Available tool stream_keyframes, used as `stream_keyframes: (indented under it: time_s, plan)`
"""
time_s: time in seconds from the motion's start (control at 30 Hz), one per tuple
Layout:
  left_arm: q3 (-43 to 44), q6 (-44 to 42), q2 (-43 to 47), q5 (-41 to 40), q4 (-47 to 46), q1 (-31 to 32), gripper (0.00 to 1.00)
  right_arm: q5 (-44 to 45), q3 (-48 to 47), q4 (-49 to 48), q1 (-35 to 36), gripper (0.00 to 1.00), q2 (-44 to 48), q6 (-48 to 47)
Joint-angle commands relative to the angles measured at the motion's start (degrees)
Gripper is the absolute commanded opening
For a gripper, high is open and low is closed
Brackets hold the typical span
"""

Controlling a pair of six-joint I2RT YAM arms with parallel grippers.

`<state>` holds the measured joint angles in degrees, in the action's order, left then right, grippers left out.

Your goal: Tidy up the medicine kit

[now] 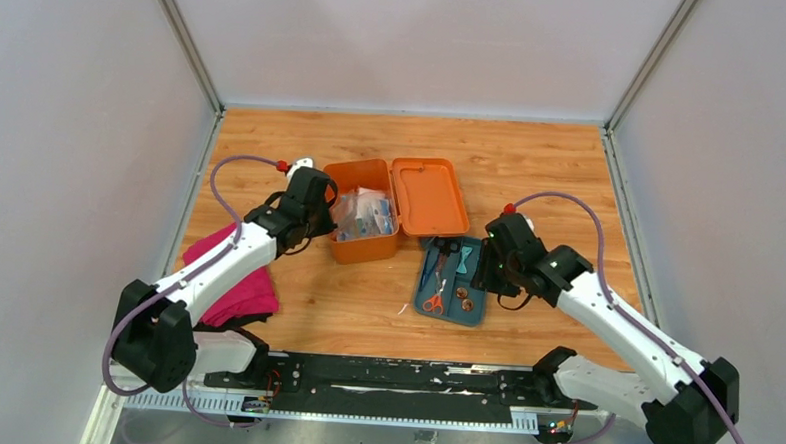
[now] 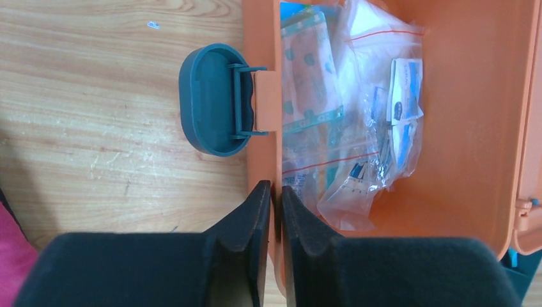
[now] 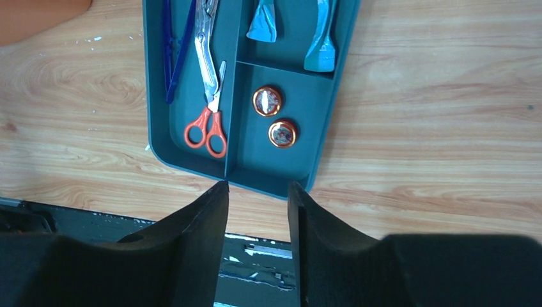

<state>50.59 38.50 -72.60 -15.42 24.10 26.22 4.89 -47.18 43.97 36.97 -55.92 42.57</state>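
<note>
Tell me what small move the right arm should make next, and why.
Probably ease the right end effector forward until its open jaws straddle the near rim of the teal tray. That rim sits just ahead of them, ungripped, while the left end effector pinches the wall of the medicine kit.

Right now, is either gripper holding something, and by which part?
The left gripper pinches the small orange plastic box by its side wall; the right gripper holds nothing.

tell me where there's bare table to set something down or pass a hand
Bare wood: far strip behind the orange kit; near middle between pink cloth and teal tray; far right past the lid. Crowded where kit, lid and tray meet.
</note>
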Motion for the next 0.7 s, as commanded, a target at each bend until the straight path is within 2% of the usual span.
stream_keyframes:
  time_s: [0.0,0.13,0.37,0.67]
  plan:
    - [-1.8,1.5,2.5,1.2,-1.2,0.5,0.21,-2.5,-2.4,-3.4,-0.4,0.43,-5.2,2.3]
    - [-1.6,1.0,3.5,1.1,-0.6,0.5,0.35,-1.5,-3.2,-5.8,1.2,0.42,-10.4,5.1]
    - [-1.2,-0.4,5.9,0.5,0.6,0.5,0.47,1.2,-4.6,-8.3,3.9,0.42,-19.2,8.2]
    - [-3.9,-2.1,11.2,-1.3,2.5,0.5,0.51,3.5,-7.8,-8.4,6.1,0.41,-29.2,9.2]
